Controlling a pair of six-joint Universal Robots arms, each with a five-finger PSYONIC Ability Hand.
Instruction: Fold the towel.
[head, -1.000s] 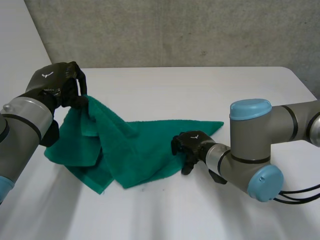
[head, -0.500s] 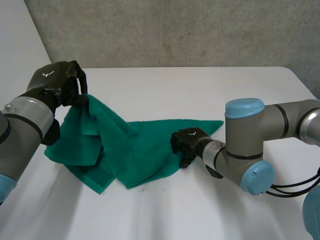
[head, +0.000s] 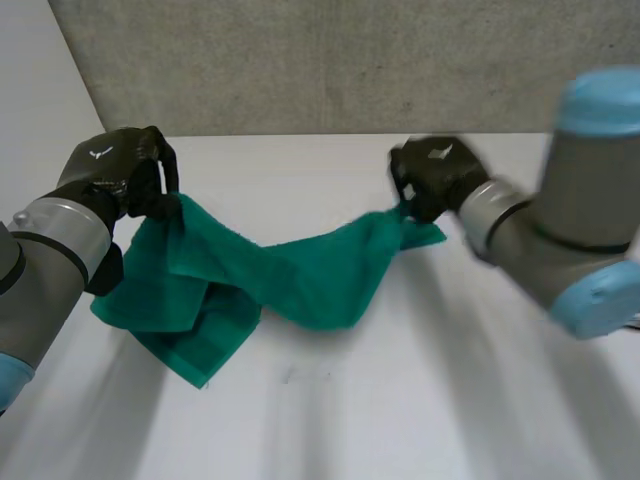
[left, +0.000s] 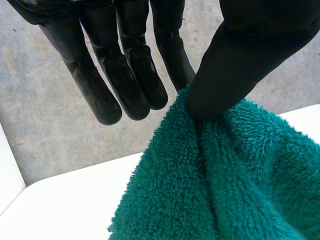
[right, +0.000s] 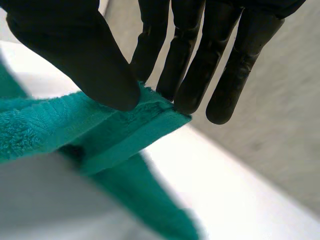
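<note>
the left hand (head: 112, 172) pinched the green towel (head: 300, 275) at its far-left corner, and the right hand (head: 432, 178) pinched its right corner against the thumb. the towel sagged between them over the white table (head: 420, 400), its left part bunched on the surface.

Between left hand (head: 115, 170), right hand (head: 432, 175): towel (head: 310, 285) (over table (head: 400, 400)).

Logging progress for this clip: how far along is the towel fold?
Done: both hands have a grip. The left hand pinches a bunch of the towel, and the right hand pinches a hemmed corner. In hand: the towel sags between them, with the part below the left hand heaped on the table. Left: no neat fold shows; flattening and folding remain.
</note>
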